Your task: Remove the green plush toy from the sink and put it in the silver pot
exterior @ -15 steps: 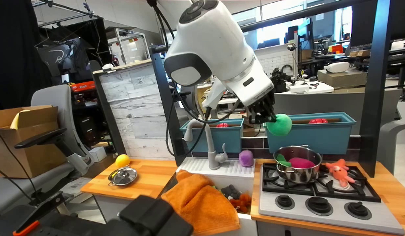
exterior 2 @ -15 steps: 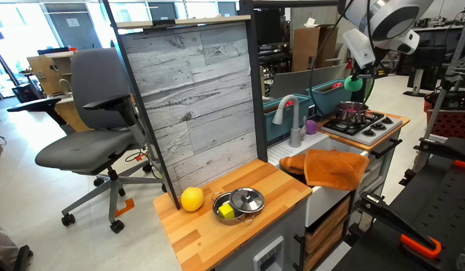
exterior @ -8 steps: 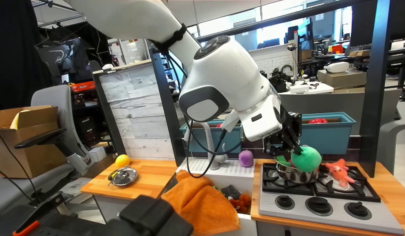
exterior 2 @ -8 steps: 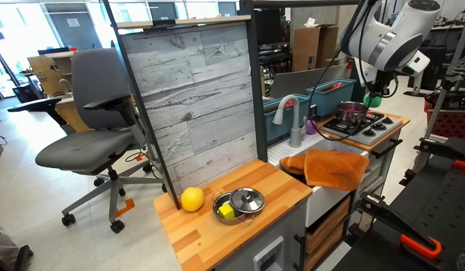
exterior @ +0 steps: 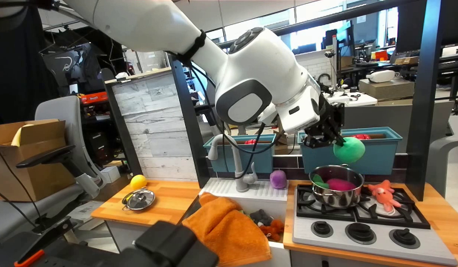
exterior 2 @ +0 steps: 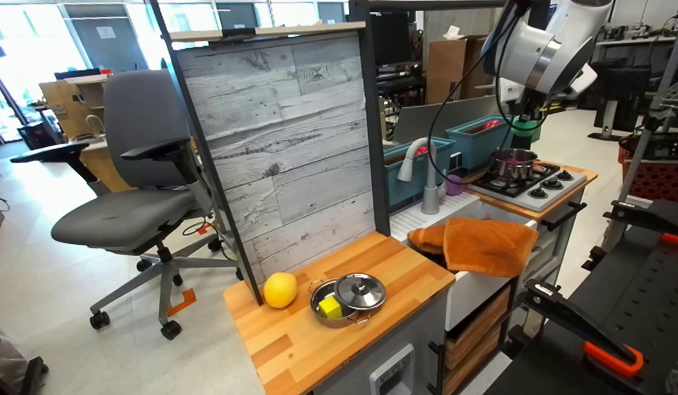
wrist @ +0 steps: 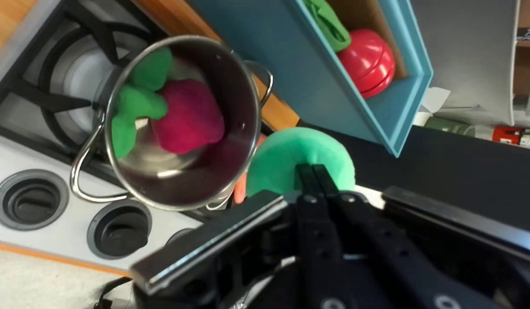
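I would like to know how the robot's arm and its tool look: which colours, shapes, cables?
The arm is white, with rounded segments, dark grey trim and a black strap. Black cables loop outside it. The tool is black, with two slim fingers and pale round fasteners.

your light-brown wooden countertop (exterior 2: 300,343) carries a round yellow ball (exterior 2: 280,290), just beside it a small silver metal pan (exterior 2: 336,322), and, well apart, a grey-and-black stovetop (exterior: 383,230).

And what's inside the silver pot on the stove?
In the wrist view, the silver pot holds a magenta soft-looking lump with green leaf-shaped pieces against it; whether they're joined, I can't tell. Part of the bottom shows; the part beneath them is covered.
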Robot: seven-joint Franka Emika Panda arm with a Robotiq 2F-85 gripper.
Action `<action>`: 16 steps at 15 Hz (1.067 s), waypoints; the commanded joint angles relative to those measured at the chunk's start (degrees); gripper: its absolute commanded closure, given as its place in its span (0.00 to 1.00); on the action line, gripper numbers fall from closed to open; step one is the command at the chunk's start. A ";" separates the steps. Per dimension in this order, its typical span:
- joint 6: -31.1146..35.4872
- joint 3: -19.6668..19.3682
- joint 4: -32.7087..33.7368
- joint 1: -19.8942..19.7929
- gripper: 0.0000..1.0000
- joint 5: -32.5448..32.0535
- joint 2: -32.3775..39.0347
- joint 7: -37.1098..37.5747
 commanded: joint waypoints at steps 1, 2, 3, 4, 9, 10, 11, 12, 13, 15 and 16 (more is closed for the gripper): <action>-3.14 -3.65 5.83 1.55 1.00 -3.16 4.70 5.87; -4.36 -4.07 6.76 1.64 1.00 -4.10 5.40 6.52; -5.31 -4.66 7.44 1.84 1.00 -4.99 6.01 7.29; -6.02 -4.76 8.45 1.73 1.00 -5.44 6.67 7.61; -7.20 -3.94 12.08 0.74 0.59 -5.74 8.06 7.08; -7.29 -3.97 12.42 0.74 0.53 -5.69 8.19 6.99; -7.34 -3.93 12.90 0.68 0.44 -5.67 8.38 6.88; -7.34 -3.94 13.17 0.67 0.38 -5.63 8.48 6.83; -7.38 -3.89 13.39 0.62 0.29 -5.60 8.51 6.74; -7.34 -3.86 13.71 0.56 0.14 -5.57 8.59 6.64; -7.25 -3.69 13.92 0.44 0.08 -5.49 8.60 6.39</action>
